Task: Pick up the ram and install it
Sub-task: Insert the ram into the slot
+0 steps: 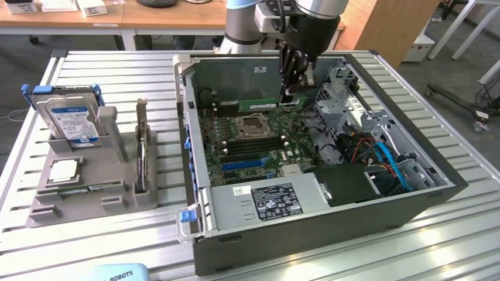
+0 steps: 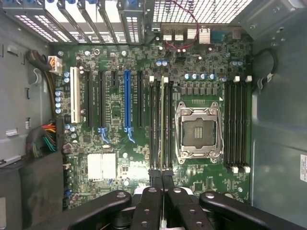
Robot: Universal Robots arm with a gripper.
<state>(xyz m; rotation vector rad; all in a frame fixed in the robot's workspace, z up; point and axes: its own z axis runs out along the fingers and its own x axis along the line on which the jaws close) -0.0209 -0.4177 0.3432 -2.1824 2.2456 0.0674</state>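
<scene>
The gripper (image 1: 294, 92), fingers pinched on the ram (image 1: 259, 104), holds it directly beneath itself over the memory slots (image 1: 224, 111) on the near side of the processor socket (image 1: 254, 126), its long axis parallel to them.

1. Ram (image 1: 262, 104): green.
2. Gripper (image 1: 292, 93): black.
3. Motherboard (image 2: 120, 143): dark green, speckled with small silver and blue parts; rows of black slots.
4. Long slot (image 2: 127, 98): bright blue.
5. Short slot (image 2: 74, 96): white.
6. Socket (image 2: 198, 132): silver frame, dark centre.
7. Case (image 1: 312, 237): dark grey.
8. Cables (image 1: 390, 164): light blue.
9. Drive (image 1: 74, 120): silver, blue-and-white label.
10. Holder (image 1: 78, 202): plain grey.
11. Table (image 1: 117, 70): pale grey, ribbed in parallel stripes.
</scene>
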